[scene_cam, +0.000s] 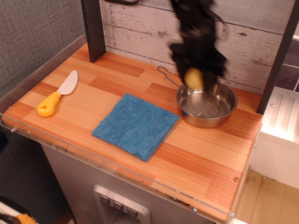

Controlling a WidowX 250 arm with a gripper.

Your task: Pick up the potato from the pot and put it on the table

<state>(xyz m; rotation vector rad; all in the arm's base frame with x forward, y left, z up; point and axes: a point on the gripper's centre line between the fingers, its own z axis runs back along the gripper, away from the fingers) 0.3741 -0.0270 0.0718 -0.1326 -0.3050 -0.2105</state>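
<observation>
While the potato (193, 78) hangs pinched between the jaws of the gripper (194, 80), it sits clear above the rim of the pot (228, 115), whose bowl below shows bare steel. Motion blur smears the arm, so the exact finger contact is hard to read, though the grasp looks firm. Its long axis seems roughly upright. Bare table (196, 154) lies past the pot, toward the front of the hand; the cloth (135, 125) lies down and to its left, so the set-down probably calls for a move forward, off the pot.
</observation>
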